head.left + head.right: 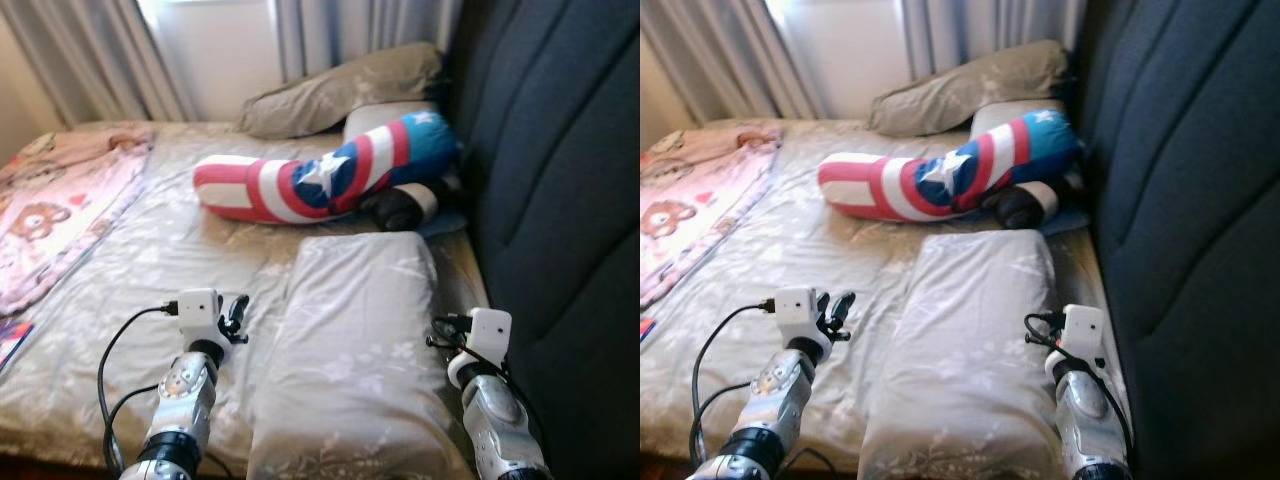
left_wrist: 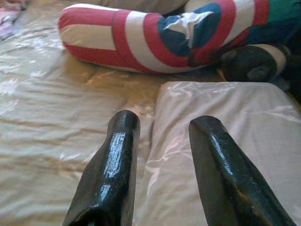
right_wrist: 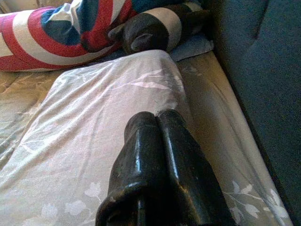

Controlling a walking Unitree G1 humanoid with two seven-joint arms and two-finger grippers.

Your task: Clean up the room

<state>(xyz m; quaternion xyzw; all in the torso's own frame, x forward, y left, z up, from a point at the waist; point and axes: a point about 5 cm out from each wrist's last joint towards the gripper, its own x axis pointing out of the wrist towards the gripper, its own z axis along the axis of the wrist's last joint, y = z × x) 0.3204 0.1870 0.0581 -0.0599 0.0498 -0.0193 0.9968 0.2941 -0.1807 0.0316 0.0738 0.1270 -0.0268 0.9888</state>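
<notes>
— Bedroom first: what's the biggest thing in front of the robot?

— Bed (image 1: 150,270), with a dark padded headboard (image 1: 560,180) running along its right side. Everything else sits relative to the grey floral pillow (image 1: 350,340) lying close to that headboard.

— What's beyond the pillow?

— Just past its far end lies a long bolster in red, white and blue with a star (image 1: 320,180), then a tan pillow (image 1: 340,90) further back by the curtains (image 1: 330,30). Well off to the pillow's left, a pink blanket (image 1: 60,200) is spread out.

— And the grippers?

— Left gripper (image 2: 162,141) hovers at the pillow's left edge, fingers parted and empty. Right gripper (image 3: 157,127) hangs over the pillow's right edge, fingers pressed together, holding nothing.

— How will the pillow handle?

— Probably light, soft and floppy; it would sag if pinched at one corner. I'd judge gripping both long edges, one gripper each side, the safest hold
</notes>
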